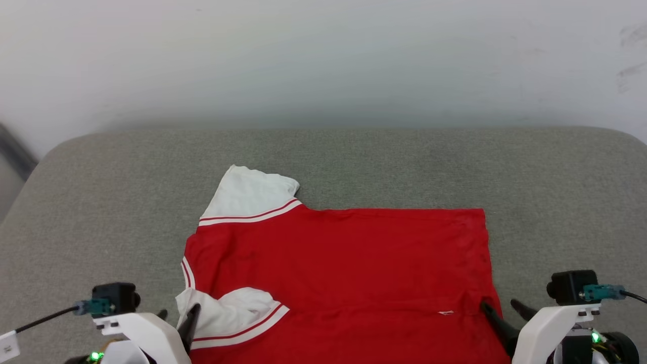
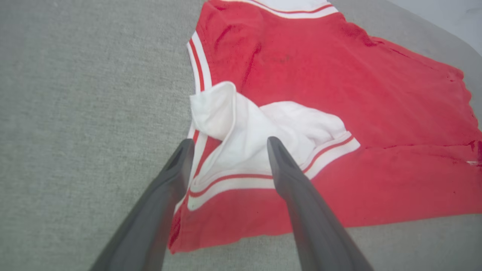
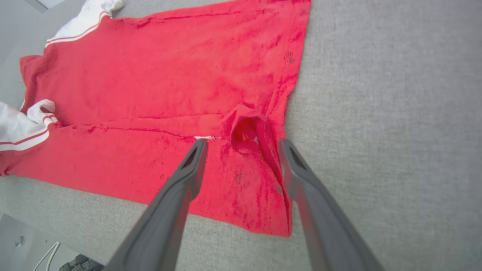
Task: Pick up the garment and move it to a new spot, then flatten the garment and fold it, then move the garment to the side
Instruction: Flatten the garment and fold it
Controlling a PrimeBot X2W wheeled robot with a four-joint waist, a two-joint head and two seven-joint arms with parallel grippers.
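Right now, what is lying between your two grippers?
The red shirt: in the head view its near part stretches from the left gripper to the right gripper, with a folded white sleeve at the left end.

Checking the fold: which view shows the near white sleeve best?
Left wrist view: the near white sleeve sits close, folded onto the red T-shirt. Head view has it small, partly behind the left gripper. Right wrist view cuts it off at its edge.
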